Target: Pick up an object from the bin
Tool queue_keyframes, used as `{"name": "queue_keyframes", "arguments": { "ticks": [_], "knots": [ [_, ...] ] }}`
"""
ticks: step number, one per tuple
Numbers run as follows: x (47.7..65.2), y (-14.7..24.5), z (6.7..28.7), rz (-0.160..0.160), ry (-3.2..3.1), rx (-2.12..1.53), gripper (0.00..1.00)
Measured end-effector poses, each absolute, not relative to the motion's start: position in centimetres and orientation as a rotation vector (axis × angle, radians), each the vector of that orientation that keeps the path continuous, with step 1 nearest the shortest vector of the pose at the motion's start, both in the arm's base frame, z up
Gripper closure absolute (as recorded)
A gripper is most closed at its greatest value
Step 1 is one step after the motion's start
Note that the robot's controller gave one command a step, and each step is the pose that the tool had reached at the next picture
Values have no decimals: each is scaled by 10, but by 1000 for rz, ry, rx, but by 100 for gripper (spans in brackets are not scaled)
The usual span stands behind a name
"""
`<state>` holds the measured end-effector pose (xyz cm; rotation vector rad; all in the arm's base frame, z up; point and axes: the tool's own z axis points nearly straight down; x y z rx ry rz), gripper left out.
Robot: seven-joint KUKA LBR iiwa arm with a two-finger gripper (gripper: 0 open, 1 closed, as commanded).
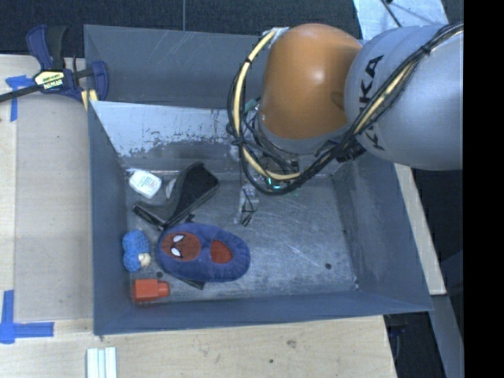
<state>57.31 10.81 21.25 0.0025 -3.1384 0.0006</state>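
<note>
Grey arm with orange wrist cover, entering from the right over the grey metal bin; its jaws hang above bare floor near the bin's middle, and whether they are released or clenched cannot be told. Nearest items: blue slipper bearing a red spider-mask face, just below and left of the jaws; black flat tool, just to their left. Smaller items along the left side: blue-and-yellow toy, white piece, orange-red block.
</note>
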Motion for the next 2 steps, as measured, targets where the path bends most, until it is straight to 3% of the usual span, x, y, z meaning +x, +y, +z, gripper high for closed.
{"name": "queue_keyframes", "arguments": {
  "ticks": [1,2],
  "knots": [
    [530,128,69,2,-3085,586,0],
    [535,131,75,-5,-3107,583,100]
  ]
}}
